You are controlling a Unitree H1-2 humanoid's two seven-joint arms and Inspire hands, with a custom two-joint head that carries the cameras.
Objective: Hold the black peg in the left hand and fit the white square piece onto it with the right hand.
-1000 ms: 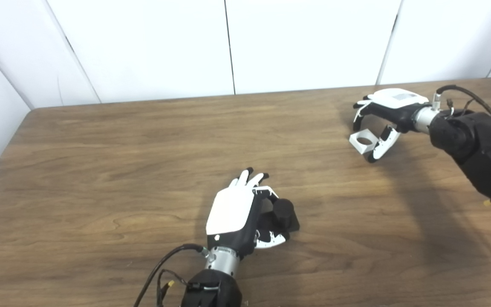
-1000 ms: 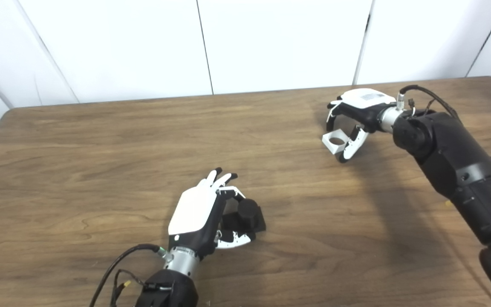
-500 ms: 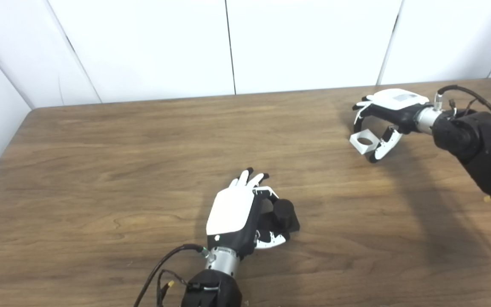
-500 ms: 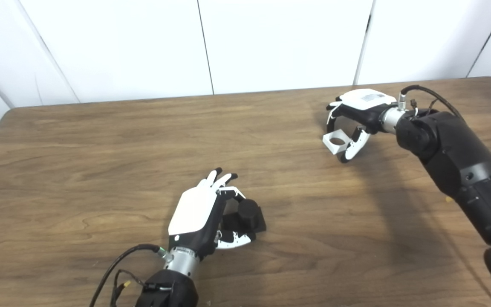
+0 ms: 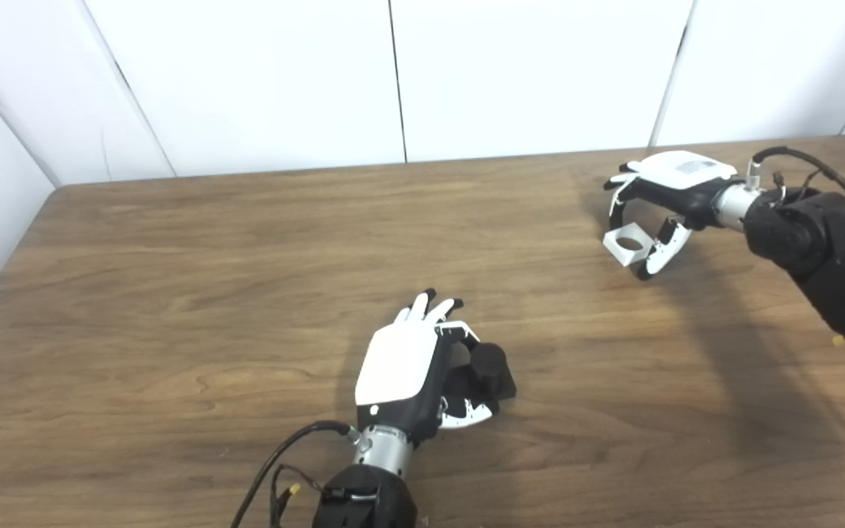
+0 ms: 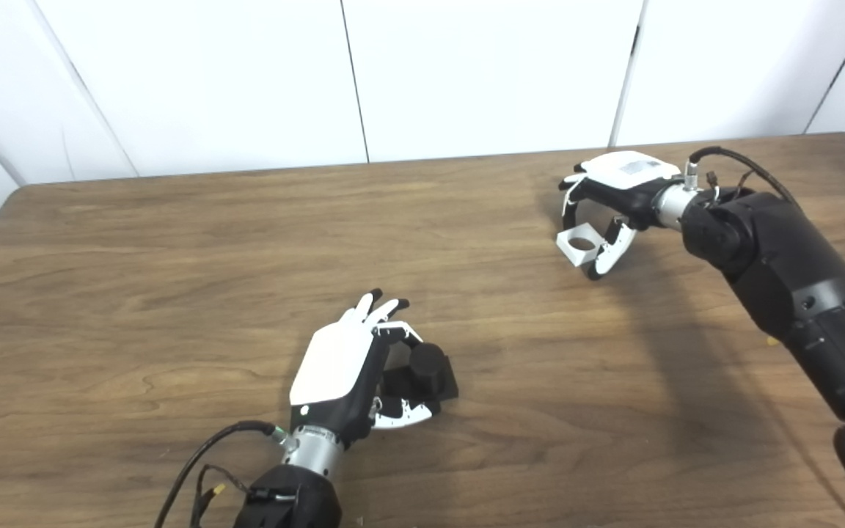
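We have two grasps in progress, and neither part is lifted clear as far as we can judge.

**Left hand.** Our left hand lies low on the wooden table, near its front middle. The black peg sits just to its right, a round stub on a dark square base. The thumb reaches under the near side of the base and one finger curls over the far side, while the other fingers point straight forward. We cannot tell whether the hand has a firm hold on the peg or only cradles it, and the base appears to rest on the table.

**Right hand.** Our right hand is at the far right of the table, well apart from the peg. Its fingers arch down around the white square piece, a block with a round hole through it. The thumb touches the near right side and the fingers come down behind it. We judge the grip as still fairly wide and at rest around the piece; whether it is secure we cannot tell.

**Next move.** The right hand needs a firm pinch, a lift, and a carry across to the peg, with the hole facing down over the stub. The left hand needs to keep the peg upright and steady.

**Markings.** A pale label shows on the back of the right hand; its print is too small to read.
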